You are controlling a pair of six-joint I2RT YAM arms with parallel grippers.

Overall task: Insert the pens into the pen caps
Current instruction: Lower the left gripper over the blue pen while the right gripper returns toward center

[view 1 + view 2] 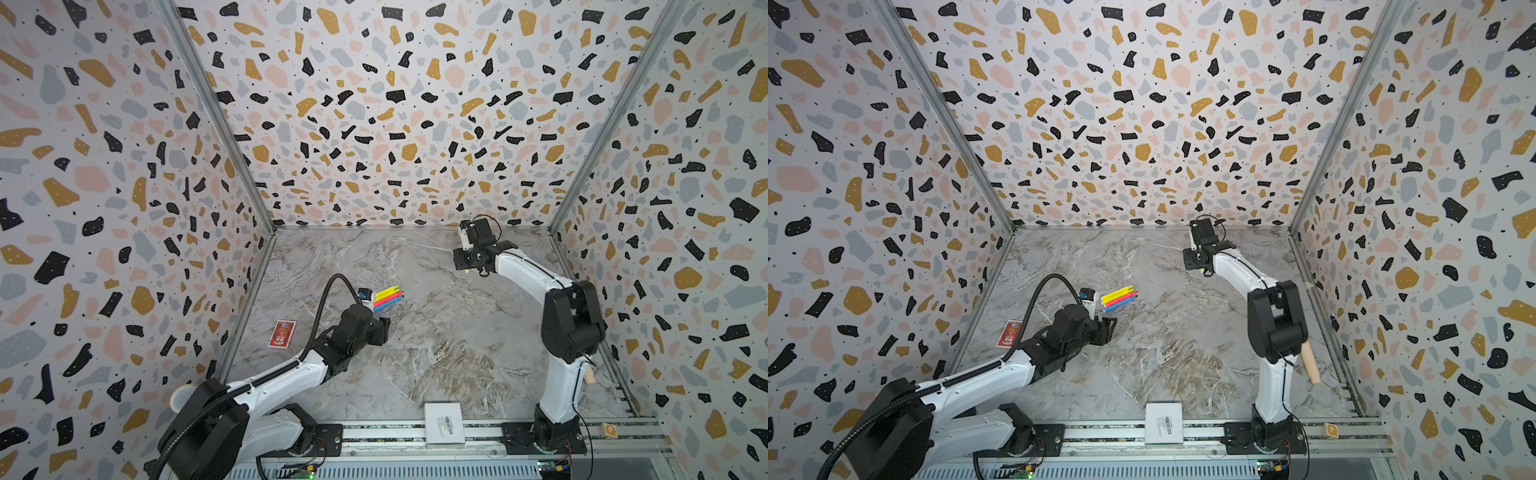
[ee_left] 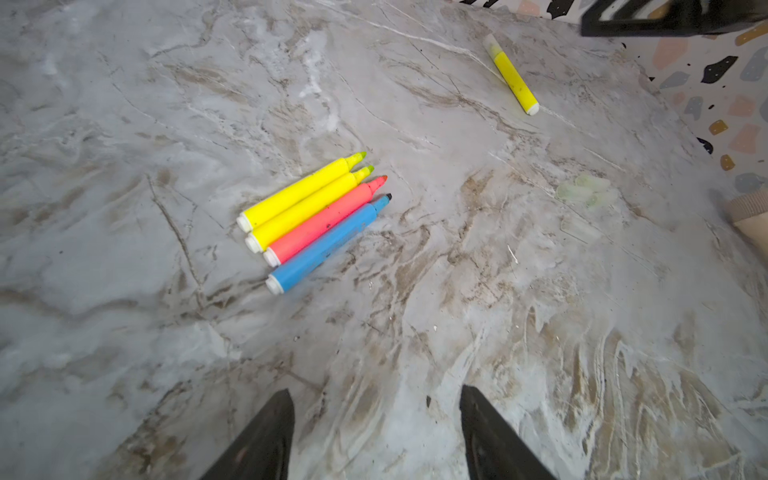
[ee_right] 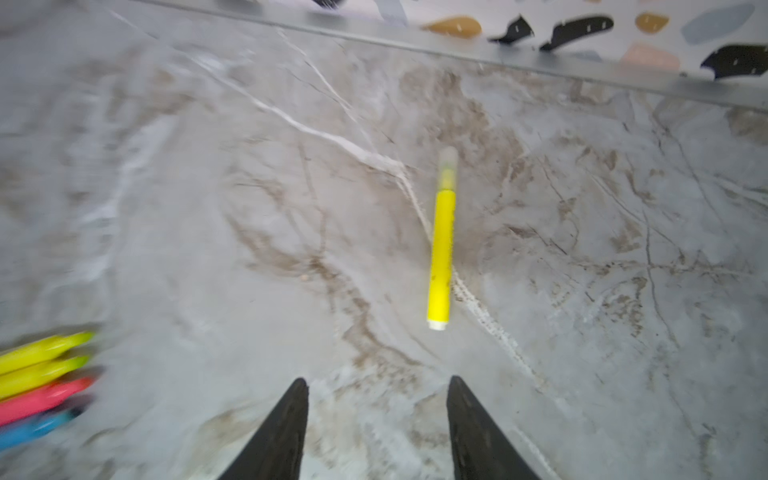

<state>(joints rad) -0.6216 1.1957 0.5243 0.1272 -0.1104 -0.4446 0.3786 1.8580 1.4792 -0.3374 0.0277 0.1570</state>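
Four pens (image 3: 41, 382) are blurred and cut by the right wrist view's edge. In a top view the right arm (image 1: 569, 324) hides most of the beige handle (image 1: 589, 376), at four o'clock

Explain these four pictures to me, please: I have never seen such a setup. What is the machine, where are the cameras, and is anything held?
The machine is two robot arms, a left arm and a right arm, on a marble table. Each ends in two black fingers. Both top views look down on the whole scene and are almost the same. The other two pictures come from wrist cameras, looking past the left fingers and the right fingers. Four uncapped pens, two yellow, one pink and one blue, lie side by side. A fifth yellow pen, with a clear cap on it, lies alone in front of the right fingers. Faint clear pieces, perhaps loose caps, lie apart. Both pairs of fingers are open and hold nothing.
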